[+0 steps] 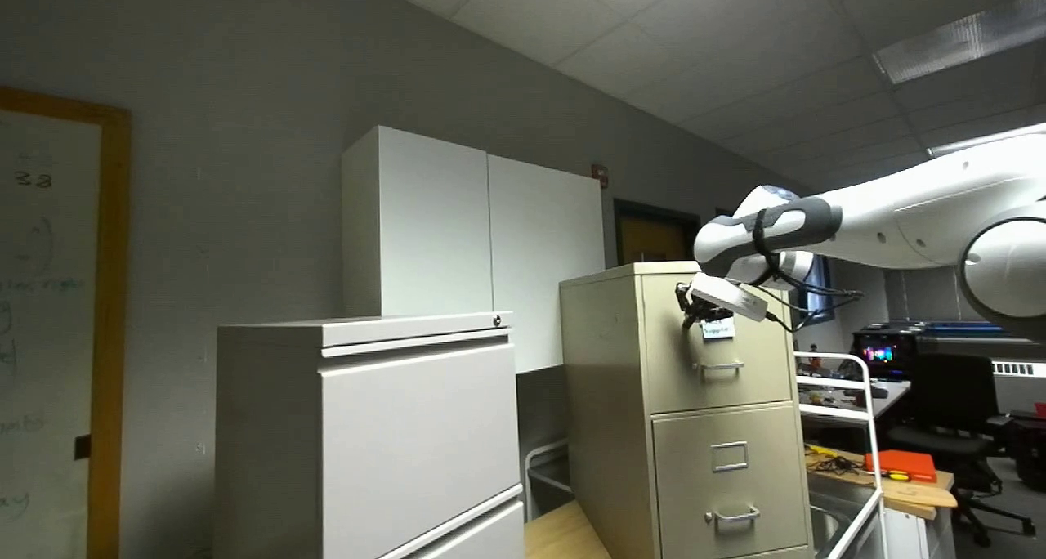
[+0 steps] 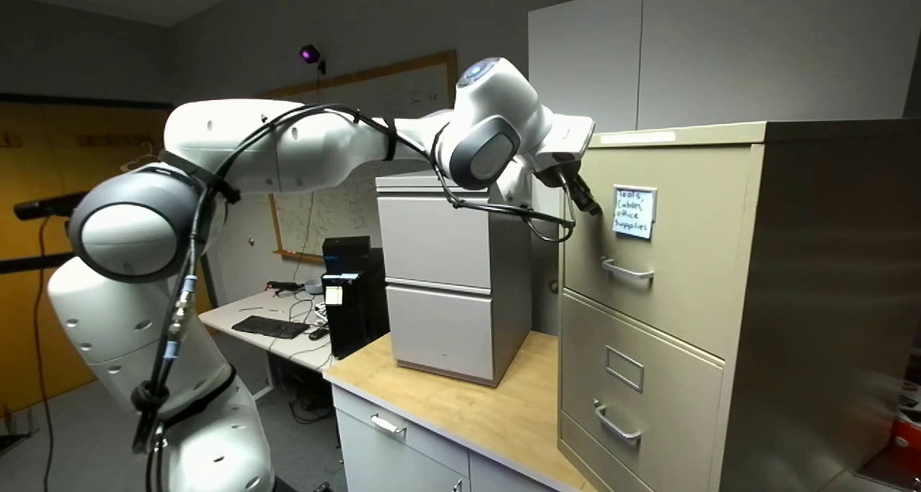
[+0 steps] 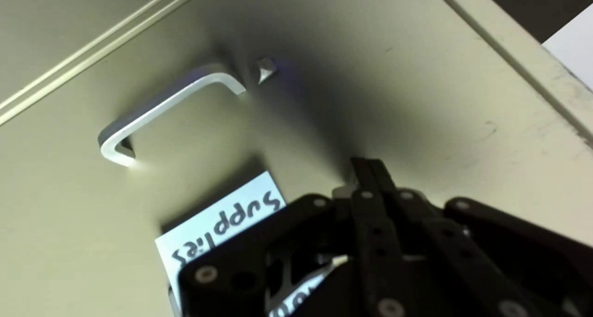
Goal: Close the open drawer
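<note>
The top drawer of the tall beige cabinet shows in both exterior views (image 1: pixel 678 379) (image 2: pixel 691 247) and fills most of the wrist view (image 3: pixel 315 117). Its front looks about flush with the cabinet frame. It has a silver handle (image 2: pixel 627 270), also in the wrist view (image 3: pixel 162 106), and a blue-white handwritten label (image 2: pixel 633 211). My gripper (image 3: pixel 370 161) is shut and empty. Its dark fingertips (image 2: pixel 596 210) point at the drawer front beside the label, above the handle. They are touching or very close; I cannot tell which. The gripper hides part of the label in the wrist view.
The beige cabinet's lower drawer (image 2: pixel 640 406) is below. A pale grey cabinet (image 2: pixel 435 240) stands beside it on the wooden counter (image 2: pixel 446 391). White wall cabinets (image 1: pixel 433 224) hang behind. A white metal rail (image 1: pixel 866 395) stands by the beige cabinet's side.
</note>
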`<state>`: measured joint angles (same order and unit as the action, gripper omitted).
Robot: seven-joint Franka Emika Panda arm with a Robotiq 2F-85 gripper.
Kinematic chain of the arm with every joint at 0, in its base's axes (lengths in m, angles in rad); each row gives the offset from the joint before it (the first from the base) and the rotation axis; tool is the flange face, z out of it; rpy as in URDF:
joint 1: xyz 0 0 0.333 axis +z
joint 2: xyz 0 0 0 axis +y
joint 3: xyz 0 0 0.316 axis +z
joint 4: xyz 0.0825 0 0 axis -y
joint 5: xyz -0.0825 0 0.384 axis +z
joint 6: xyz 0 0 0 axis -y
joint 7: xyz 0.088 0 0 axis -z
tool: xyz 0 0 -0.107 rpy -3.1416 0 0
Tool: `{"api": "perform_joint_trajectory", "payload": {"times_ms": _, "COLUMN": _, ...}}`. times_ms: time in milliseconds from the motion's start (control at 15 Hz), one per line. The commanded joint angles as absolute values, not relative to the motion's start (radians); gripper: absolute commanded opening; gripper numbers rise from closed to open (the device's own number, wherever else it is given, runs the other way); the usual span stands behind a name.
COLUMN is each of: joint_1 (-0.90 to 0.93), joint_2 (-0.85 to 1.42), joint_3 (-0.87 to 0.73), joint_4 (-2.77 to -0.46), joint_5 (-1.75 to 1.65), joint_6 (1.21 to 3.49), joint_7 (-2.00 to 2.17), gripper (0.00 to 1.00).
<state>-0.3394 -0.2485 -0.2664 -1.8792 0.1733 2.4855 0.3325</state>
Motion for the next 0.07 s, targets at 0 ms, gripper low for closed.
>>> {"api": "perform_joint_trajectory", "payload": {"times_ms": 0, "joint_1": -0.289, "joint_2": -0.127, "joint_3": -0.291, "joint_4": -1.720, "joint_5": 0.247, "joint_6": 2.458, "joint_7": 0.290, "gripper": 0.00}}
